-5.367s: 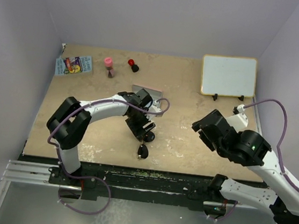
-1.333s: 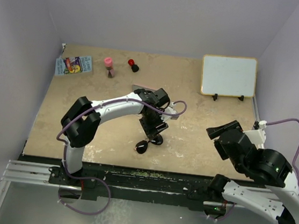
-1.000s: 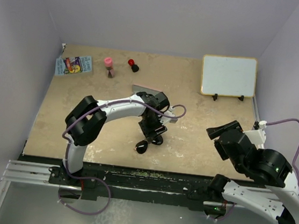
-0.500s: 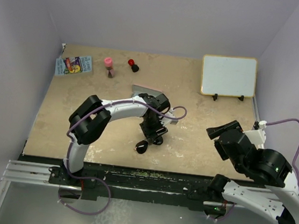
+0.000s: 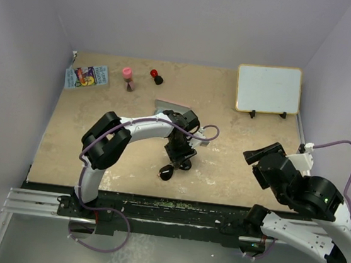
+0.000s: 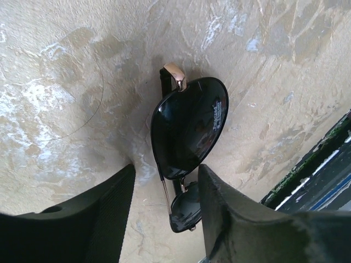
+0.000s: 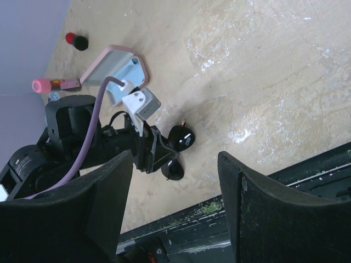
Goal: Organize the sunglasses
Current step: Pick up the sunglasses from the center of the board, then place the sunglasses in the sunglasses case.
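Just below the middle of the overhead picture, the sunglasses (image 5: 169,169) lie on the tan table (image 5: 234,170). The left claw (image 6: 166,179) stands half open astride them, not clamped. The right claw (image 7: 174,161), lower right, gapes wide and holds nothing.

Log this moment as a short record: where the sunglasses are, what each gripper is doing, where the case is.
Sunglasses: lying on the table, near its front edge
Left gripper: open, down over the sunglasses, a finger on either side
Right gripper: open, empty, off to the right
Pink case: on the table beyond the left gripper, apart from the sunglasses
Status: sunglasses not yet lifted
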`<state>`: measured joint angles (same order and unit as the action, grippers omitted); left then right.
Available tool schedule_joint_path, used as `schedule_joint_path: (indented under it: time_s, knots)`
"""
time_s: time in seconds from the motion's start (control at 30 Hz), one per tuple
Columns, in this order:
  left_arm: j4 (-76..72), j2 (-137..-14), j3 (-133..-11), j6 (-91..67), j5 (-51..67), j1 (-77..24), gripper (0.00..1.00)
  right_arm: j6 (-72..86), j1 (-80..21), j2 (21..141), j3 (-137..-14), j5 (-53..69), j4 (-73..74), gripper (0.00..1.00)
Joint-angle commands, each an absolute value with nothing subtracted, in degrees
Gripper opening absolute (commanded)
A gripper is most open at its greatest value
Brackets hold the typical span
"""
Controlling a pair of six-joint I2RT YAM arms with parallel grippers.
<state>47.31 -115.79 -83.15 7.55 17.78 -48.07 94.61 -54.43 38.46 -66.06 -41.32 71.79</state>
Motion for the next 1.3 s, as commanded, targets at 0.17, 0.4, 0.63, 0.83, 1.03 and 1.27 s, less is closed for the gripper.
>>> schedule_joint_path:
  time_s: [0.17,0.4,0.63,0.83,1.03,1.27]
  knots:
    - [45.65,-115.55,-81.08,7.67,19.31,-48.42,0.21,96.33,-54.58,37.58,-65.39,-44.8,73.14,0.68]
    - [48.13,-114.83,-82.83,9.12,19.78,-48.42,0.04,96.51,-54.57,36.99,-65.04,-44.76,73.14,0.68]
    - [56.21,-114.16,-89.71,16.36,16.26,-48.35,0.04,96.65,-54.58,36.12,-64.95,-44.98,73.19,0.68]
    - [66.72,-116.92,-100.16,29.9,13.87,-45.36,0.04,96.52,-54.58,36.78,-65.1,-45.22,73.1,0.68]
    - [70.54,-119.09,-111.66,40.25,15.34,-36.66,0.04,95.96,-54.56,36.78,-65.63,-45.83,73.19,0.68]
    - [72.14,-126.11,-117.56,53.85,9.84,-33.69,0.04,96.19,-54.58,37.89,-65.76,-46.81,73.11,0.68]
